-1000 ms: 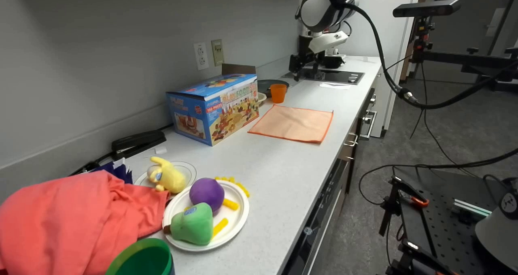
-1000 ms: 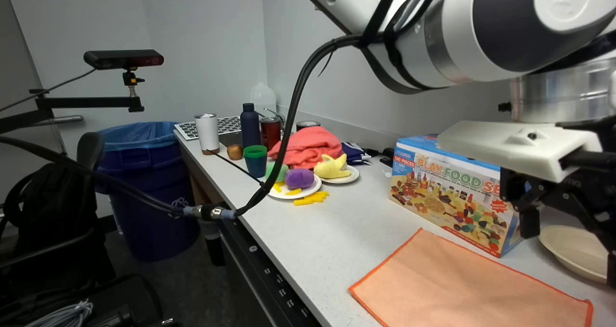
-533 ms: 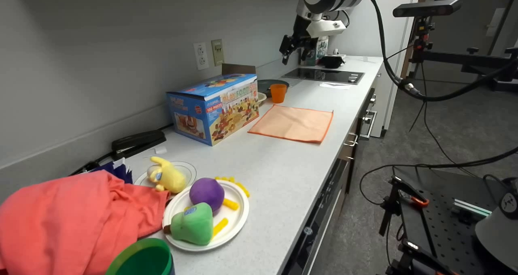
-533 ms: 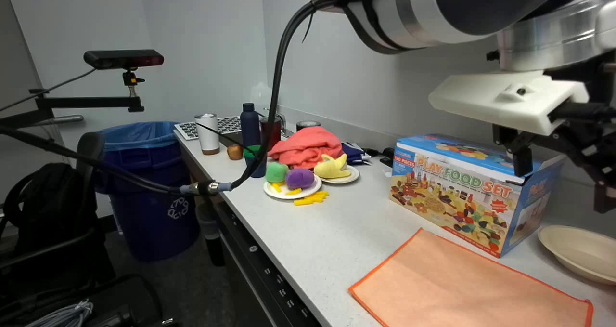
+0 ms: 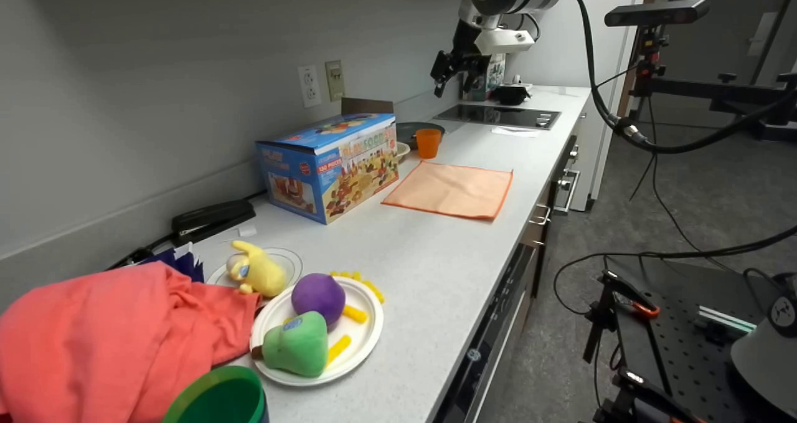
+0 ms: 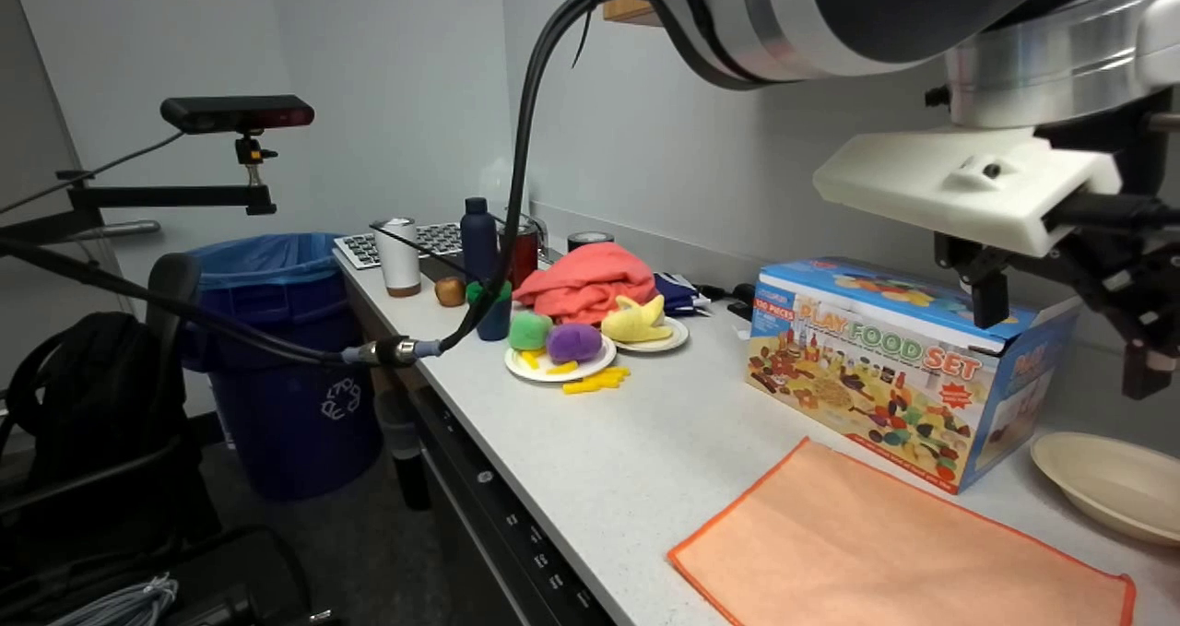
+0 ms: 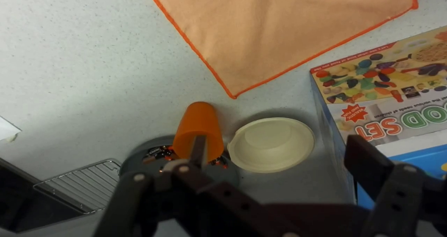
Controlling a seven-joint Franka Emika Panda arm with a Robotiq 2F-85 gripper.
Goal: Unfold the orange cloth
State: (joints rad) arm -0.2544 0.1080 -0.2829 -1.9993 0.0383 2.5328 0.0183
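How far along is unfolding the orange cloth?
Done, it seems: the orange cloth lies spread out with four corners showing in an exterior view. In hand: nothing; the open tool is raised clear of it. Left: perhaps just smoothing faint creases visible in the wrist view.

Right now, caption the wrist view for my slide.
Open gripper above the counter, orange cloth spread out beyond an orange cup and a cream bowl, blue box beside them.
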